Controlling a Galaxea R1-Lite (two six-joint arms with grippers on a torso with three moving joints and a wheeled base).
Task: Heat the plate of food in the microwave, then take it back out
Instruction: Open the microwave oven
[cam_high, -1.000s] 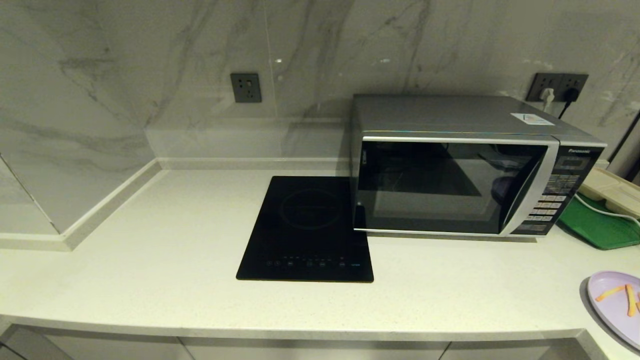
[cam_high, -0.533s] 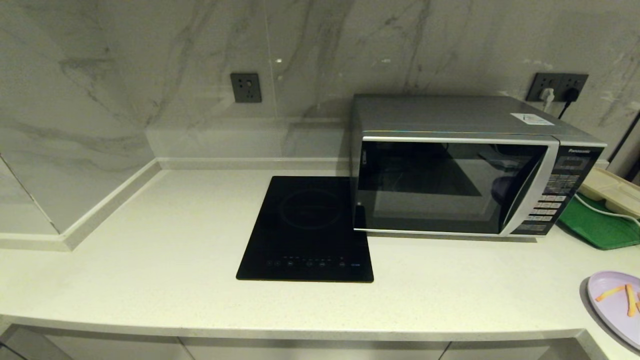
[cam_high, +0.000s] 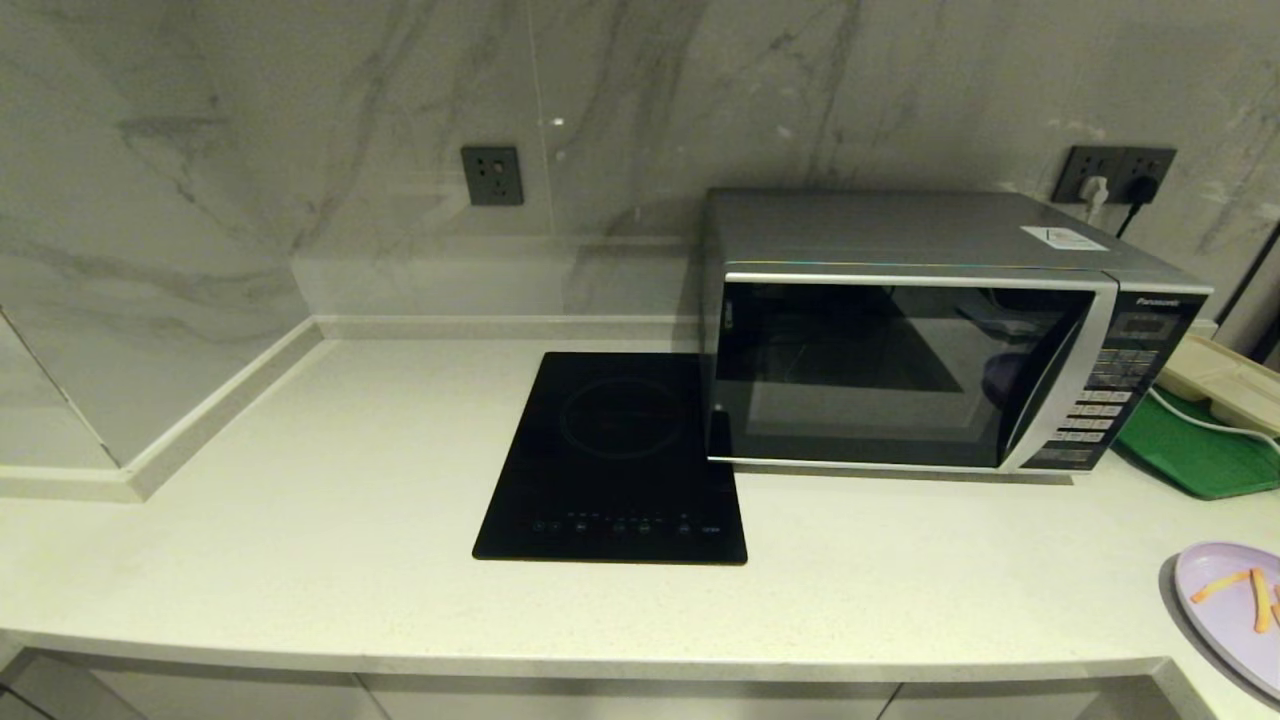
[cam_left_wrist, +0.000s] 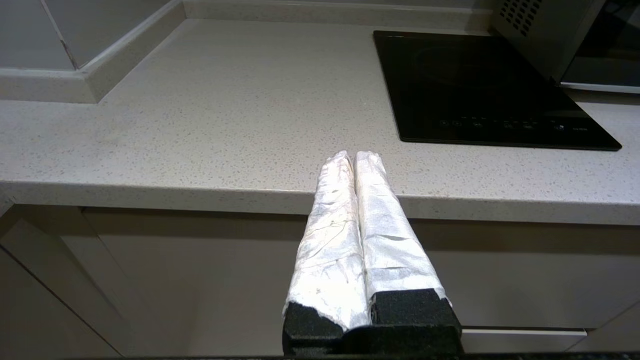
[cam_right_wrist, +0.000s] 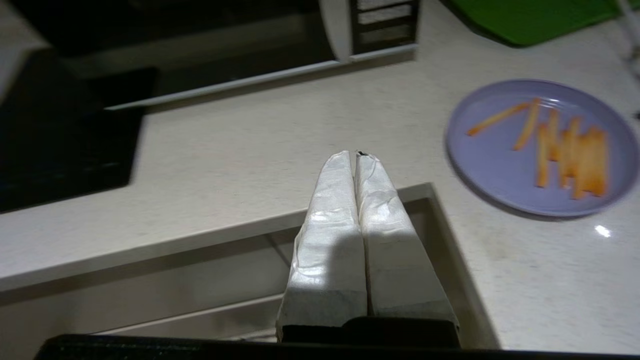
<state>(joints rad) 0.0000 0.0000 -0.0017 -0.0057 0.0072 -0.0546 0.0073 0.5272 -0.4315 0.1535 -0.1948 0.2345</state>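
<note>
Left claw (cam_left_wrist: 355, 156): foil-like silver wrap over both fingers, black foam at the base, pressed together, clenched on nothing, poised just off the front edge of the counter (cam_left_wrist: 200, 125). Right claw (cam_right_wrist: 356, 156): same crinkled silver wrapping, likewise clamped shut and empty, hanging over the counter's front corner, apart from everything.

Pale speckled stone counter, matte, square-edged, with flat cabinet fronts below. At 4 o'clock on the counter in the head view, cut by the frame edge: the plate of food (cam_high: 1225, 600), round, smooth, pale lilac, carrying thin orange-yellow sticks; well apart from the right claw in its wrist view.

Near centre: flat glossy black induction cooktop (cam_high: 615, 455), rectangular, a faint ring on the glass, a row of tiny touch marks along its near edge, too small to read.

At 2 o'clock: the microwave (cam_high: 940, 330), silver boxy metal, dark glass door closed, curved silver handle strip, "Panasonic" above the button panel, a white sticker on top, unreadable. At 3 o'clock, right of it: green rectangular tray (cam_high: 1195, 450).

Behind: veined marble wall, grey sockets (cam_high: 491, 175).
</note>
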